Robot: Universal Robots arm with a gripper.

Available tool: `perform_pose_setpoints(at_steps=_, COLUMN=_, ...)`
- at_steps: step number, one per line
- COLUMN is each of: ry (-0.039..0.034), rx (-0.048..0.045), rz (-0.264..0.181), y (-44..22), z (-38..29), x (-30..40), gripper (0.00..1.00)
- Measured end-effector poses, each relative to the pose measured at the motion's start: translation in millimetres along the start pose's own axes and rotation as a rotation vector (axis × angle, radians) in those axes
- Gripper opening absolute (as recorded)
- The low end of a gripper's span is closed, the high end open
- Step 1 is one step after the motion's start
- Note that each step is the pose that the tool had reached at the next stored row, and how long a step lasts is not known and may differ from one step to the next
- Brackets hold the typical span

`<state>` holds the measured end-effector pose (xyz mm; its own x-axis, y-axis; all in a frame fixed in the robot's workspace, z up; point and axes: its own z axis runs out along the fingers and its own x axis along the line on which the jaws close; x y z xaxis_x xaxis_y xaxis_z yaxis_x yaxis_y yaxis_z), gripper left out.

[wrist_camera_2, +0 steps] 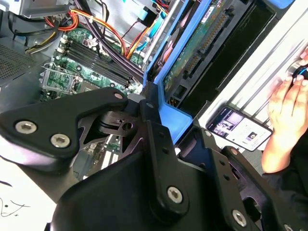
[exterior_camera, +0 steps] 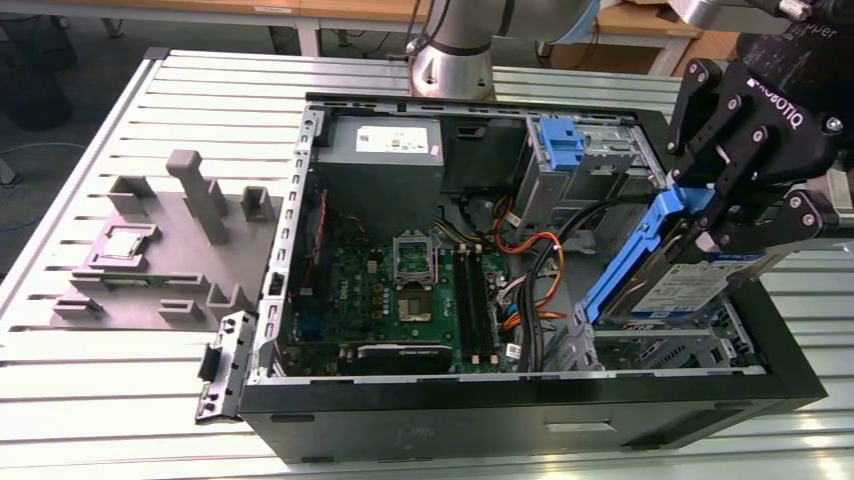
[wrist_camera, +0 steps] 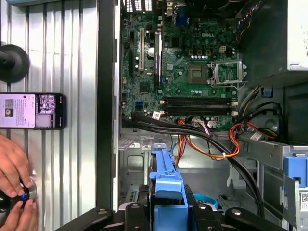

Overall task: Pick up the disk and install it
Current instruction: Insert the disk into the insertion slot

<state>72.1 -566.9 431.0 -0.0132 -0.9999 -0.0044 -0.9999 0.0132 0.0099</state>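
Note:
In the exterior view the disk (exterior_camera: 690, 287), a silver drive with a white-and-blue label in a blue bracket, hangs tilted over the drive bay (exterior_camera: 641, 350) at the open computer case's near right corner. My gripper (exterior_camera: 727, 215) is shut on its upper end, fingers clamping the blue bracket. In the second wrist view the black fingers (wrist_camera_2: 154, 130) grip the bracket's blue edge (wrist_camera_2: 168, 113), and the disk's green circuit side (wrist_camera_2: 199, 45) faces the camera. The first wrist view shows the blue bracket (wrist_camera: 166, 190) between the fingers, above the metal bay floor (wrist_camera: 134, 154).
The case (exterior_camera: 534, 410) holds a motherboard (exterior_camera: 400, 290), orange and black cables (exterior_camera: 534, 270) beside the bay, and another blue bracket (exterior_camera: 558, 140) at the back. A grey fixture (exterior_camera: 160, 250) lies at the exterior view's left. A phone (wrist_camera: 31, 110) and a person's hand (wrist_camera: 12, 168) rest beside the case.

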Motion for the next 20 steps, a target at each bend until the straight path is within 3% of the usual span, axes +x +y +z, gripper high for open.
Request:
perform_pose_setpoints(at_steps=14, ry=0.0000, rx=0.0000, rz=0.000, y=-0.1, z=2.1, x=0.0, gripper=0.36)
perform_pose_setpoints(at_steps=16, ry=0.0001, rx=0.0000, rz=0.000, y=-0.1, z=2.1, x=0.0, gripper=0.37)
perform_pose_setpoints(at_steps=17, ry=0.0002, rx=0.0000, rz=0.000, y=-0.1, z=2.1, x=0.0, gripper=0.44)
perform_pose_setpoints(at_steps=20, ry=0.0000, rx=0.0011, rz=0.000, y=-0.2, z=3.2, x=0.0, gripper=0.44)
